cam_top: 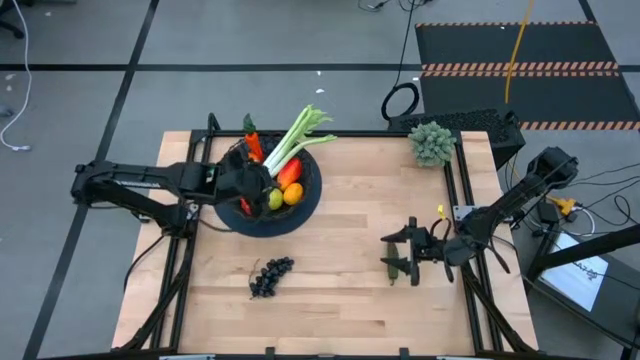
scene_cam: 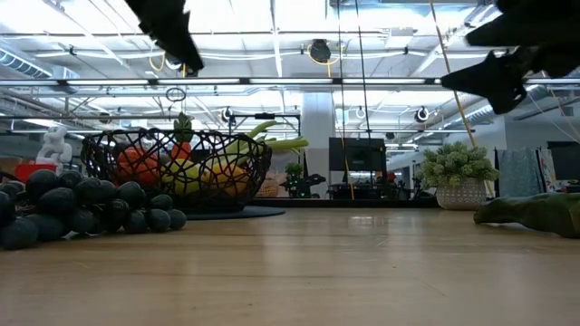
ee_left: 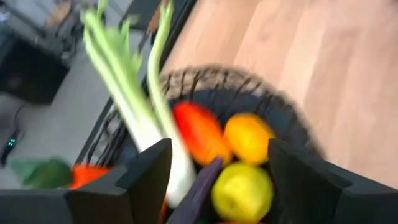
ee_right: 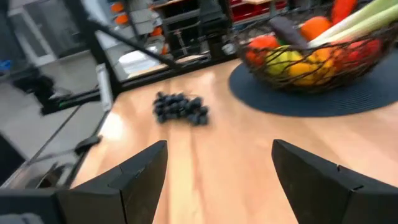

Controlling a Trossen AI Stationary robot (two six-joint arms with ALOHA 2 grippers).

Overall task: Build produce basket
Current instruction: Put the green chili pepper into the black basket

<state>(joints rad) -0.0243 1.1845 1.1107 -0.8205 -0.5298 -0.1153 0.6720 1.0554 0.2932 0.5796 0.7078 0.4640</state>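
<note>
Hovering, left gripper [cam_top: 252,190]: over the basket's near-left part, fingers [ee_left: 149,171] spread apart with nothing pinched between them; the purple eggplant [ee_left: 200,193] lies just under the gap, in the basket.
Basket [cam_top: 310,200]: round black wire bowl on a dark mat [ee_right: 348,99], at the table's far left-centre.
Basket contents: long pale-green leafy stalk [cam_top: 298,140] leaning out over the far rim; carrot [cam_top: 253,143] at the far-left edge; red-yellow mango [cam_top: 290,171] beside the stalk; orange [cam_top: 293,195] and lemon [cam_top: 275,200] touching each other on the near side.
Grapes [cam_top: 270,276]: dark bunch lying on the wooden table [cam_top: 340,300], outside the basket, nearer the front edge and well apart from both grippers.
Dark green piece [cam_top: 397,266]: lying on the table right of centre, just beside the right gripper; from the low view it is a long dark green shape [scene_cam: 535,215] flat on the wood, and what it is cannot be told.
Right gripper [cam_top: 412,250]: low over the table's right side, fingers [ee_right: 140,171] spread wide and empty, facing the grapes and basket.
Frilly grey-green clump [cam_top: 432,142]: at the table's far right corner, well apart from everything else.
</note>
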